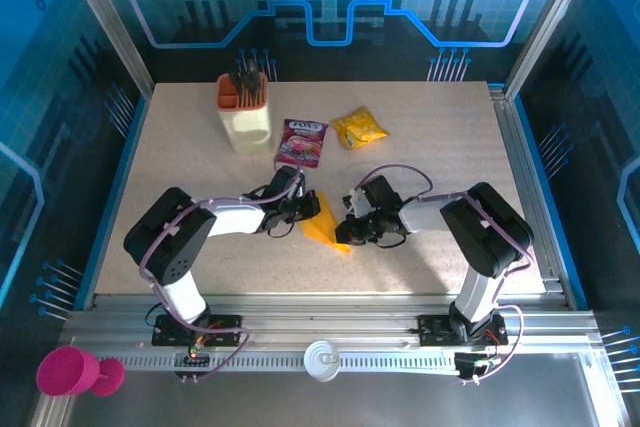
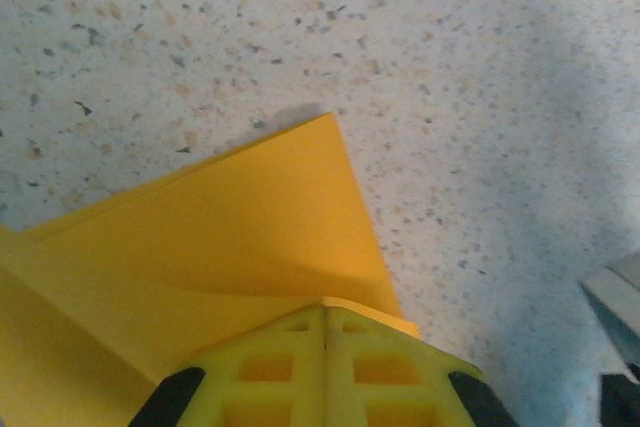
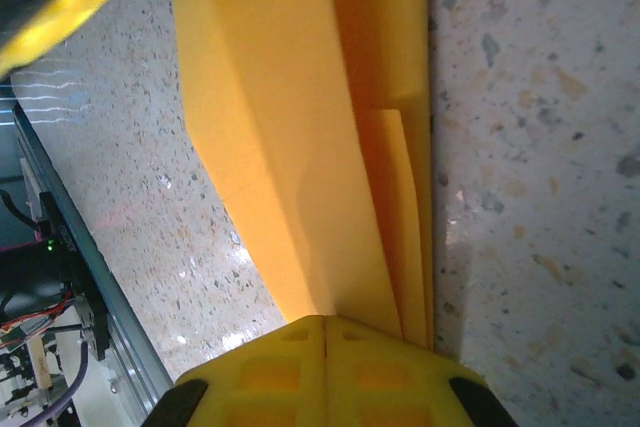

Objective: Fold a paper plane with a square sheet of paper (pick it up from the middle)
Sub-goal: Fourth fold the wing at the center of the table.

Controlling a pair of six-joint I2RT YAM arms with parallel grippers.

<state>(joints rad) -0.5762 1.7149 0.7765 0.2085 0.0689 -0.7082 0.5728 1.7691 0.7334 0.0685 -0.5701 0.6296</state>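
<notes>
Speckled beige surface (image 1: 430,147) inside a blue-lit enclosure, with the two arms reaching inward from the near edge to meet at its middle. Toward the far side, well apart from the work, stand a beige holder (image 1: 245,119) with an orange top, a purple printed packet (image 1: 304,141) and a crinkled yellow snack packet (image 1: 359,128). The square sheet of paper (image 1: 326,220), orange-yellow and already creased into a narrower, pointed, layered shape, lies between the two hands near the centre of the surface. One sharp corner shows in the left wrist view (image 2: 300,227), and several stacked layers run lengthwise in the right wrist view (image 3: 290,147). The left hand (image 1: 300,209) has its yellow fingers pressed together at the paper's edge (image 2: 325,312), apparently pinching it. The right hand (image 1: 352,227) is likewise closed, with the layers running into the seam between its fingers (image 3: 325,322). Whether the paper rests flat or is lifted slightly cannot be told. Judged risks: with both hands clamped on one thin sheet, any pull apart could tear it, while uneven motion could shear the stacked layers out of register and set the next crease askew. A light pinch could let the loose inner flap slide free and spring open.
</notes>
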